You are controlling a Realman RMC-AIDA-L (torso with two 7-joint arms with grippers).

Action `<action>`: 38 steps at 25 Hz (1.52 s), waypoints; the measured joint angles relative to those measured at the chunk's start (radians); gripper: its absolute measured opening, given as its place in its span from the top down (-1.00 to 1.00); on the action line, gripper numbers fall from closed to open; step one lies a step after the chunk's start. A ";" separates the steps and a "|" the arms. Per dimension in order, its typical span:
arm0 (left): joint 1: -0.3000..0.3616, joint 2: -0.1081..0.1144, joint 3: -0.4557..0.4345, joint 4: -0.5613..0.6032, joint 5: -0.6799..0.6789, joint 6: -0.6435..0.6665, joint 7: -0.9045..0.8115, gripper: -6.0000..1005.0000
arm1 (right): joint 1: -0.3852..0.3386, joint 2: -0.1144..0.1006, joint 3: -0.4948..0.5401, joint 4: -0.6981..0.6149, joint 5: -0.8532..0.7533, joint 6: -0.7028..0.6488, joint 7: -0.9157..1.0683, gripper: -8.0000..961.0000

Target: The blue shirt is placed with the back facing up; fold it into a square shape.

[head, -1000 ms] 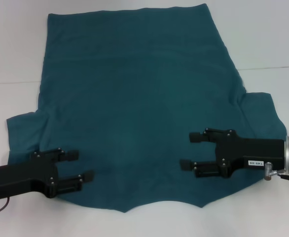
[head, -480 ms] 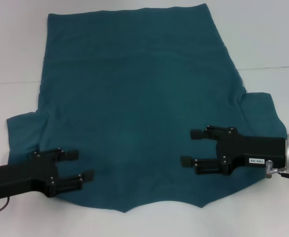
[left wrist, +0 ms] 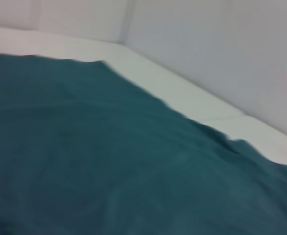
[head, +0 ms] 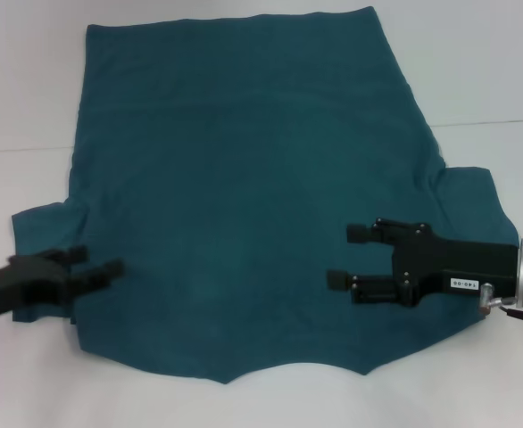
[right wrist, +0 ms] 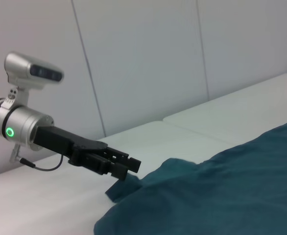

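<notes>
The shirt (head: pixel 253 205) lay flat, plain back up, on the white bench (head: pixel 476 62), collar end at the near edge and hem toward the far edge, nothing folded yet.

Near the bench's near left corner, the left gripper (head: pixel 96 267) had changed most. A second before, it hovered flat over the shirt's near left part with fingers spread. It had since pulled outward to the left sleeve (head: pixel 43 232) and turned, so it showed edge-on and blurred. Its fingers looked drawn close above the sleeve, but they had not closed on cloth. In the right wrist view the left gripper (right wrist: pixel 126 166) hovered above the sleeve, which lay flat there.

The right gripper (head: pixel 346 256) had only eased a little outward. It hovered over the shirt's near right part, beside the right sleeve (head: pixel 471 201), fingers wide apart, gripping nothing.

This probably meant the first fold, sleeves inward, was starting on the left.

The left arm was cut off at the picture's edge. The left wrist view showed only shirt and bench, no fingers.
</notes>
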 joint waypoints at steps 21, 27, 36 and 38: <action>0.036 0.031 -0.155 0.021 0.103 -0.141 -0.283 -0.52 | 0.012 0.004 0.057 -0.004 0.000 0.001 0.027 -0.83; 0.037 0.028 -0.148 0.018 0.146 -0.141 -0.286 -0.51 | 0.014 0.002 0.057 -0.005 0.000 0.001 0.033 -0.83; 0.035 0.023 -0.122 0.008 0.166 -0.148 -0.272 -0.50 | 0.014 0.003 0.057 -0.006 0.000 0.001 0.034 -0.83; 0.033 0.023 -0.122 0.006 0.166 -0.149 -0.269 -0.49 | 0.014 0.003 0.057 -0.006 0.000 0.001 0.034 -0.83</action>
